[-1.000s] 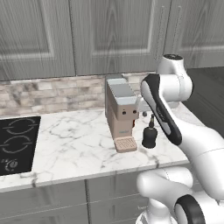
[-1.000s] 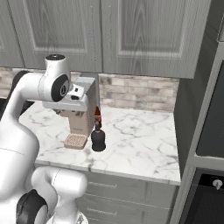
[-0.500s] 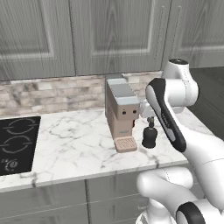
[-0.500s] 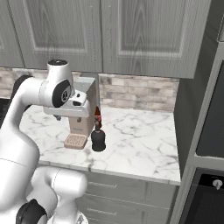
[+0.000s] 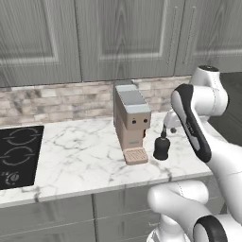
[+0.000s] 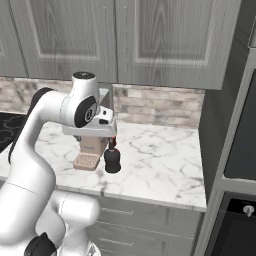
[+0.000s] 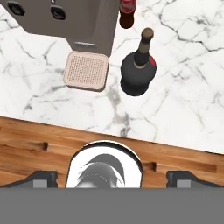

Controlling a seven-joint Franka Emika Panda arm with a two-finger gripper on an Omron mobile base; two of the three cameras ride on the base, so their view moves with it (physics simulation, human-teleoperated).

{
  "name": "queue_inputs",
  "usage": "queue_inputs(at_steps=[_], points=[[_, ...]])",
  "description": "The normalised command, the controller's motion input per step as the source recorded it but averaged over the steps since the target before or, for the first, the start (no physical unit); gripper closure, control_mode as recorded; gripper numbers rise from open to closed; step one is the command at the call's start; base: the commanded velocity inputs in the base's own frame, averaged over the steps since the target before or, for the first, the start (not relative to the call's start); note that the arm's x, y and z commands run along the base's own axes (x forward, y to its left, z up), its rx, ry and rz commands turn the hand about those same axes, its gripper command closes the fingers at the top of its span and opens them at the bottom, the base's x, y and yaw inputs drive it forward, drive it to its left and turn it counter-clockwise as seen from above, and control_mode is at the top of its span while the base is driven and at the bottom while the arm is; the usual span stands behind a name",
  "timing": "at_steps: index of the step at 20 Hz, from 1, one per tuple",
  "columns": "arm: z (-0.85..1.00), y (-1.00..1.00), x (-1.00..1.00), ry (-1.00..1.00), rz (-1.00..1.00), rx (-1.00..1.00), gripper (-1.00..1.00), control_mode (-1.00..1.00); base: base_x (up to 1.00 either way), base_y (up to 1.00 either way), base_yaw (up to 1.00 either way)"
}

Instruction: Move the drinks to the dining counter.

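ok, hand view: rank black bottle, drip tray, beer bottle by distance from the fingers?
1. black bottle, right of centre, ahead of the fingers
2. drip tray, left; too close to call with 1
3. beer bottle, top edge, behind both

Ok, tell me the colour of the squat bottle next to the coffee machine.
Black, with a brownish cap and a small red label; the squat bottle shows best in the hand view.
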Motion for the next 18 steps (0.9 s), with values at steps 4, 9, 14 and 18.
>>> queue_inputs(at_steps=[4,9,14,18], points=[[-0.34,-0.04,0.11,-0.01,0.03,-0.01,-1.0,-1.0,0.0,0.0,0.0],[-0.33,0.0,0.25,-0.07,0.02,-0.02,-1.0,-1.0,0.0,0.0,0.0],[-0.22,-0.06,0.26,-0.06,0.03,0.0,-1.0,-1.0,0.0,0.0,0.0],[-0.12,-0.13,0.17,-0.02,0.06,0.0,-1.0,-1.0,0.0,0.0,0.0]])
